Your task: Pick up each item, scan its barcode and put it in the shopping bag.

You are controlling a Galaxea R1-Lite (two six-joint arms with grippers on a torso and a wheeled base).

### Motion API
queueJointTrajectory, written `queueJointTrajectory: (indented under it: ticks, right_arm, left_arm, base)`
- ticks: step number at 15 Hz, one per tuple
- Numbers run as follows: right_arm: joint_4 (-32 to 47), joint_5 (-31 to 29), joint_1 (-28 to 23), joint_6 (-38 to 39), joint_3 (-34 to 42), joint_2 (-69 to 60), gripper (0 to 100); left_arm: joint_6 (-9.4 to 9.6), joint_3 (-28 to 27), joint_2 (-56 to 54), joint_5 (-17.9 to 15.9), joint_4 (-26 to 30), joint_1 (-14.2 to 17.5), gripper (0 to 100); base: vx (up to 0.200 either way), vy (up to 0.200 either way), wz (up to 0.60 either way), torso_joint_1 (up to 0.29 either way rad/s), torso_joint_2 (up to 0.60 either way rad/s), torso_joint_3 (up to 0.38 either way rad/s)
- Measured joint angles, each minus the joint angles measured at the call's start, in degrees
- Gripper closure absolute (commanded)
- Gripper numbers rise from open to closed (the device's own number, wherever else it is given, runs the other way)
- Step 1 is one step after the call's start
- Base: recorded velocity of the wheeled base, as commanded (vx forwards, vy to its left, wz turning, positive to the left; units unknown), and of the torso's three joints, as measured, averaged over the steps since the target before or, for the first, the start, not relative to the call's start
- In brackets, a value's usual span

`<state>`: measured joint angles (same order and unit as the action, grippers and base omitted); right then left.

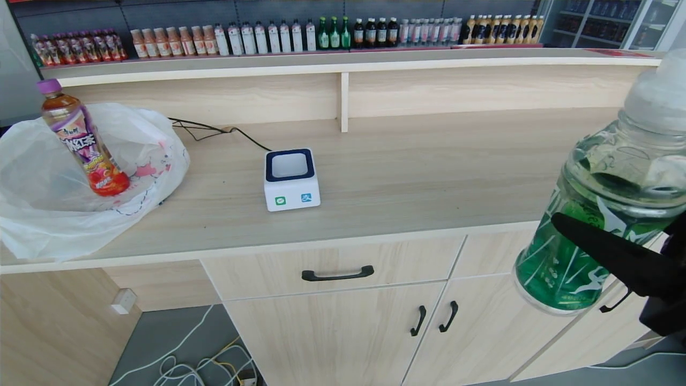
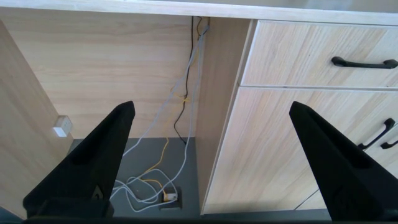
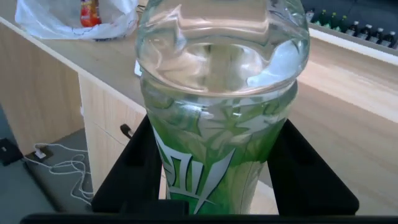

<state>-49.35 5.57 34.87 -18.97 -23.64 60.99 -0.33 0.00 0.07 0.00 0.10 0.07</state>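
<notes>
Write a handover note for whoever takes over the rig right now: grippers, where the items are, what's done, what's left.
Right gripper: shut on the green-labelled clear bottle, held in the air on the robot's right, off the counter.
Left gripper: open and empty, held in front of the counter, above the level of its top.
Scanner: white cube with a blue-framed top, mid-counter.
Done: the purple-capped tea bottle leans inside the white plastic shopping bag at the counter's left end.
Left: probably pass the green-labelled bottle over the scanner, since the pictures cannot show whether it has been scanned, then put it in the bag.
</notes>
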Motion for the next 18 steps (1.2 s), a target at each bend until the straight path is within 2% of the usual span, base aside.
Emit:
queueJointTrajectory:
  ticks: [2, 5, 12, 18]
  right_arm:
    - [0.0, -1.1, 5.0, -7.4, 0.3, 0.2, 100]
    - [0.0, -1.5, 8.2, -13.5, 1.0, 1.0, 100]
    - [-0.2, -1.1, 11.8, -25.0, -0.6, 5.2, 100]
    - [-0.2, -1.9, 20.3, -33.9, -4.1, 9.5, 100]
  left_arm:
    - [0.0, 0.0, 0.0, 0.0, 0.0, 0.0, 0]
    - [0.01, 0.0, 0.0, 0.0, 0.0, 0.0, 0]
    - [0.0, 0.0, 0.0, 0.0, 0.0, 0.0, 0]
    - [0.0, 0.0, 0.0, 0.0, 0.0, 0.0, 0]
  base:
    - [0.0, 0.0, 0.0, 0.0, 0.0, 0.0]
    - [0.0, 0.0, 0.0, 0.0, 0.0, 0.0]
    - [0.0, 0.0, 0.0, 0.0, 0.0, 0.0]
    - [0.0, 0.0, 0.0, 0.0, 0.0, 0.0]
